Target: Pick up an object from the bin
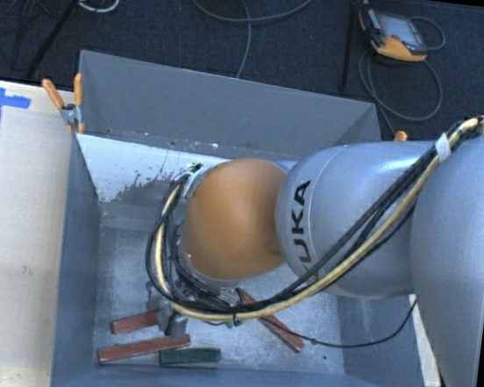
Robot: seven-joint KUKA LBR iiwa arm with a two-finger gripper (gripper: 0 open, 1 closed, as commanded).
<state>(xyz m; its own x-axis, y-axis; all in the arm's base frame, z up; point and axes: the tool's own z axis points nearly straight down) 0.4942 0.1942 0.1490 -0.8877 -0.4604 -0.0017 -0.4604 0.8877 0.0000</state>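
Over the near-left part of the bin floor, the pincer is hanging low beneath the arm's orange cover, just beside a short red-brown stick; whether it is apart or together cannot be told. Along the near edge, a longer red-brown stick is lying against a dark green block. Toward the near-right corner, a third red-brown stick is lying partly beneath the cables.
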